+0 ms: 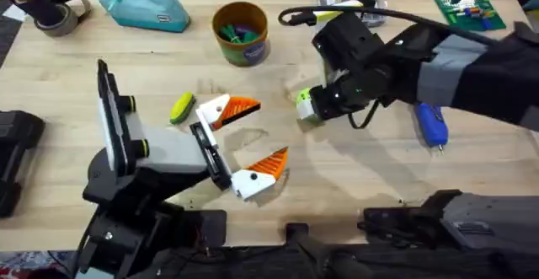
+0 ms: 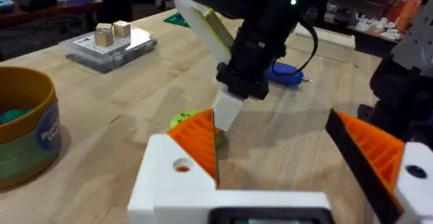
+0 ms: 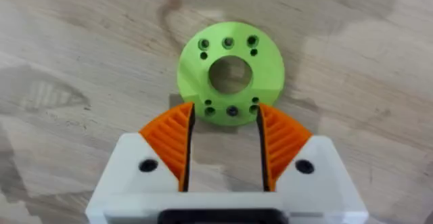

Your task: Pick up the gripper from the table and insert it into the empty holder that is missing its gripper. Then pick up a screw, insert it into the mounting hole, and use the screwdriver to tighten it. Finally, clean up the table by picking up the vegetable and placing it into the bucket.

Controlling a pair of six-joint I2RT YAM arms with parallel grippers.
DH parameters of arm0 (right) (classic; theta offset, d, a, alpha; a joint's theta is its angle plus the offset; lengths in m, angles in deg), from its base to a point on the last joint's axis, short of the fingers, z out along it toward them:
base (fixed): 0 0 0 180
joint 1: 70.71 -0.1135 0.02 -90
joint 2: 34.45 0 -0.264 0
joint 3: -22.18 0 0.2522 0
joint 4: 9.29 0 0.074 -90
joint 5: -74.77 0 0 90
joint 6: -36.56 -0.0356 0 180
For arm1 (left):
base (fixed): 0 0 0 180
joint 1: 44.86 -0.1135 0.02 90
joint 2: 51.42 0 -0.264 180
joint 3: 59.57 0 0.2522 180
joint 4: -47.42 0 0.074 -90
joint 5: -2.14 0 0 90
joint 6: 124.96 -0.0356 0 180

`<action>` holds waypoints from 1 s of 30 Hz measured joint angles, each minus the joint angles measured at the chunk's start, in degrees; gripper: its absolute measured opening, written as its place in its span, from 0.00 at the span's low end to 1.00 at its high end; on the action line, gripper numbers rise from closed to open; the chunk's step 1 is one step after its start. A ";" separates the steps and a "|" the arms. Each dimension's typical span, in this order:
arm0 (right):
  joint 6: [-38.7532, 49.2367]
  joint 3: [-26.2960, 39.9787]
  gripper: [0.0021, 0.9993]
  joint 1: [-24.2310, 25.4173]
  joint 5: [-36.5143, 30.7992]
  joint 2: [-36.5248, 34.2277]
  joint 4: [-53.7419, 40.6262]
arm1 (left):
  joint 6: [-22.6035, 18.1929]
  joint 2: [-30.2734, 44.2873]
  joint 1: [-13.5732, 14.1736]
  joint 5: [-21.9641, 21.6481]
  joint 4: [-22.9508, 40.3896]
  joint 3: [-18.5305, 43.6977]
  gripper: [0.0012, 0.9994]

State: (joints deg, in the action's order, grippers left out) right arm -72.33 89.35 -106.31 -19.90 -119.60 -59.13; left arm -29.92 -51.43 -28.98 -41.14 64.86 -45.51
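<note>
Near the middle of the surface (image 1: 354,169), the right gripper (image 3: 224,137) is reaching down over the gripper (image 3: 231,73), its fingers (image 3: 170,139) part-spread and bracketing the disc's near edge. The left gripper (image 1: 246,137) is resting with fingers (image 1: 271,162) spread wide, beside the vegetable (image 1: 181,108). The screwdriver (image 1: 431,124) is lying under the right arm; the bucket (image 1: 241,33) is standing near the far edge.

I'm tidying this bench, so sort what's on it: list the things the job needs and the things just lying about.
Needed for the job:
- gripper, the lime-green disc under the right gripper
- screwdriver
- vegetable
- bucket

Just lying about:
- teal pouch
- tape roll
- clear box with wooden cubes
- green board
</note>
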 joint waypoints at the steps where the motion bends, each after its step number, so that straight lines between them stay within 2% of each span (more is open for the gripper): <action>1: 0.00 0.00 0.53 0.00 -0.11 0.00 0.08 | 0.00 0.00 0.00 0.00 0.00 0.00 0.99; 13: 0.00 -0.02 0.53 0.00 -0.48 -0.87 0.95 | 0.00 0.00 0.00 0.00 0.00 0.00 0.99; 16: 0.00 -0.01 0.50 0.00 -0.51 -1.95 1.03 | 0.00 0.00 0.00 0.00 0.00 0.00 0.99; 30: -0.23 -0.02 0.28 0.00 -0.68 -1.97 1.17 | 0.00 0.00 0.00 0.00 0.00 0.00 0.99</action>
State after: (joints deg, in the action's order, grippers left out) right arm -72.56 89.33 -106.31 -20.58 -121.56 -57.96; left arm -29.92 -51.43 -28.98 -41.14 64.86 -45.51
